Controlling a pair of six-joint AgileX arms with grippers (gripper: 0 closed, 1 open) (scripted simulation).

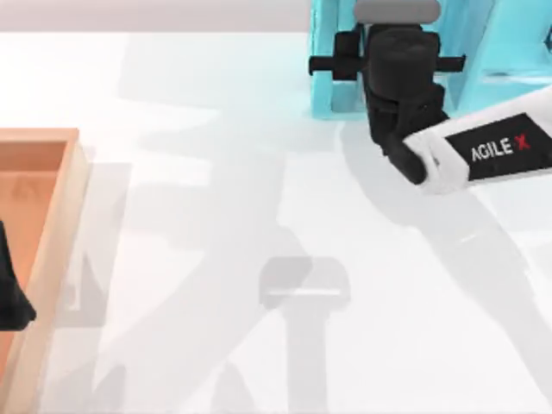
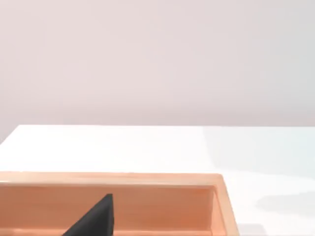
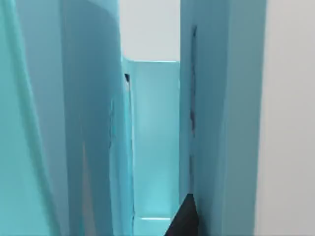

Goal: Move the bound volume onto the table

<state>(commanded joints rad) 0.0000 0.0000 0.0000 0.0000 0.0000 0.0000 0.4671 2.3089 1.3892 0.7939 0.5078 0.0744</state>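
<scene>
White, glossy table (image 1: 216, 259) fills the work area, with a wooden tray (image 1: 43, 198) at its left edge and a cyan shelf unit (image 1: 332, 78) at the far right. The right gripper (image 1: 388, 39) is reached into the shelf unit between its dividers, and whether its fingers are apart or closed cannot be told; the left gripper (image 1: 10, 293) is parked over the tray, its finger spacing equally unreadable. The bound volume cannot be picked out with certainty among the cyan panels, so it is judged to stand upright in the shelf directly ahead of the right gripper, the nearer arm.
</scene>
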